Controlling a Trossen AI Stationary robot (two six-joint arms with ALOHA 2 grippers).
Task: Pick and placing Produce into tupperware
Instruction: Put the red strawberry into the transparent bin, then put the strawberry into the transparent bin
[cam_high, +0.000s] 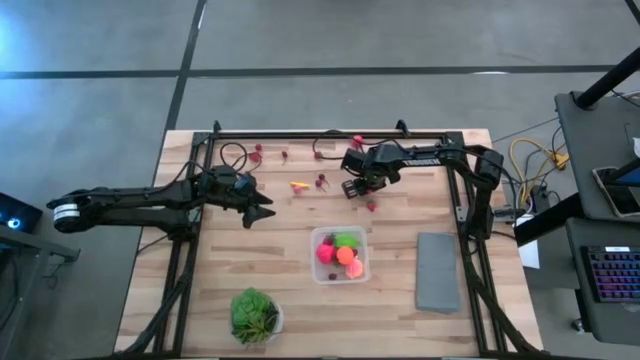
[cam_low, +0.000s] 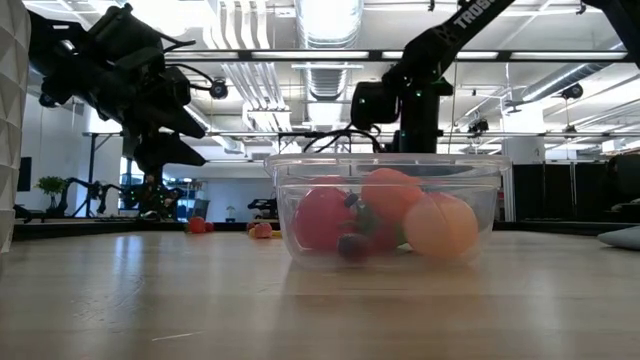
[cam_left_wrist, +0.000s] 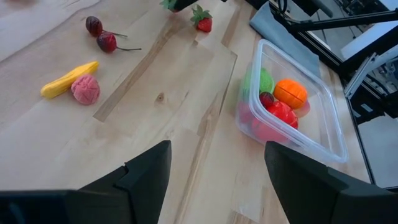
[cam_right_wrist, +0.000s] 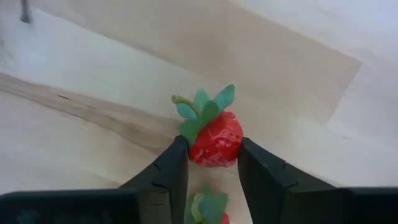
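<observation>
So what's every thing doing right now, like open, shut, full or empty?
Right gripper: shut on a strawberry, raised off the table.
Left gripper: open, empty, above the table.
Tupperware: lid off, partly filled with produce.
Second strawberry: loose on the table.
Banana: lying flat, touching the raspberry.
Grey slab: lying flat.

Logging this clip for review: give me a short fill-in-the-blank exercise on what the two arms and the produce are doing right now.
1. The right pincer is shut on a red ____.
2. The left pincer hangs open and holds ____.
3. The orange piece lies inside the clear ____.
4. Beside the pink berry on the table lies a ____ banana-shaped piece.

Missing words: strawberry; nothing; tupperware; yellow
</observation>
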